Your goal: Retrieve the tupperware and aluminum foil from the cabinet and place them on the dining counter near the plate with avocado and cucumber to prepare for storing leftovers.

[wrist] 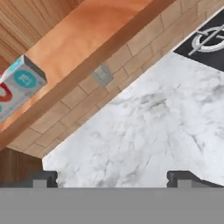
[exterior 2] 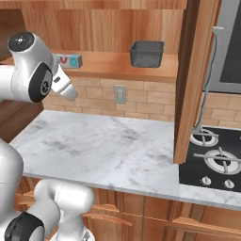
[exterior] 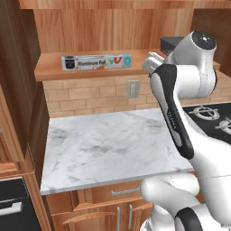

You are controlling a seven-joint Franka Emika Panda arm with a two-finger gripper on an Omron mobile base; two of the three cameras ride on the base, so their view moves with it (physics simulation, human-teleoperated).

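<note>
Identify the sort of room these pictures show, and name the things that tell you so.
A kitchen, rendered rather than real: a black stove sits beside a marble worktop backed by tan brick, with a wooden cabinet above whose shelf holds aluminum foil and tupperware.

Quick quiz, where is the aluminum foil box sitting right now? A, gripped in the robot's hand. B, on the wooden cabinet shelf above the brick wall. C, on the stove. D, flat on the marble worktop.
B: the aluminum foil lies on its long side on the cabinet shelf board above the tan brick, apart from the open hand, which holds nothing.
</note>
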